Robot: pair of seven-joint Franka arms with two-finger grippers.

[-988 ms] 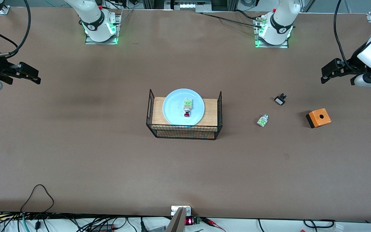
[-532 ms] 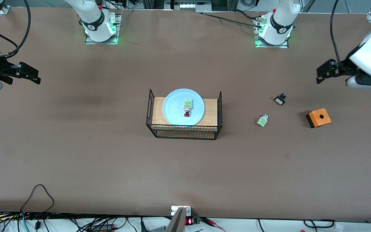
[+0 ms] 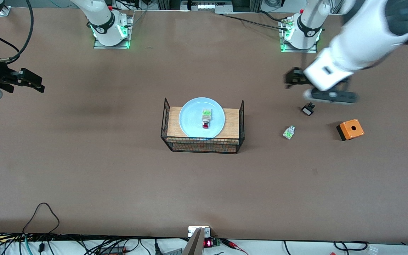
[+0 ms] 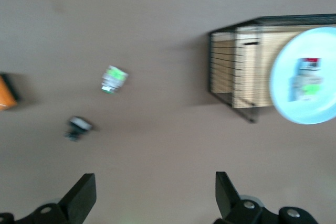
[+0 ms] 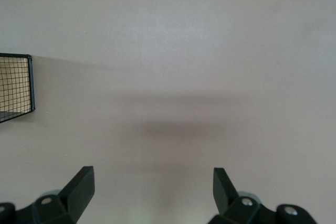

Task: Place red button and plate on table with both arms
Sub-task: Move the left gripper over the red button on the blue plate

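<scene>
Red-capped whitish push button point(image 3: 206, 118) lies on the round pale-blue plate point(image 3: 190, 120) atop the wire rack point(image 3: 168, 140) (not yet on the brown worktop point(image 3: 119, 177)). Left hand point(image 3: 292, 78) and waiting right hand point(image 3: 34, 82) gape wide, empty. A tilted plate could spill it.

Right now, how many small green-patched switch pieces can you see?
2. The whitish red-capped push-button lies on the pale blue round plate; the clear green piece without red lies on the brown table. None seems hidden.
</scene>
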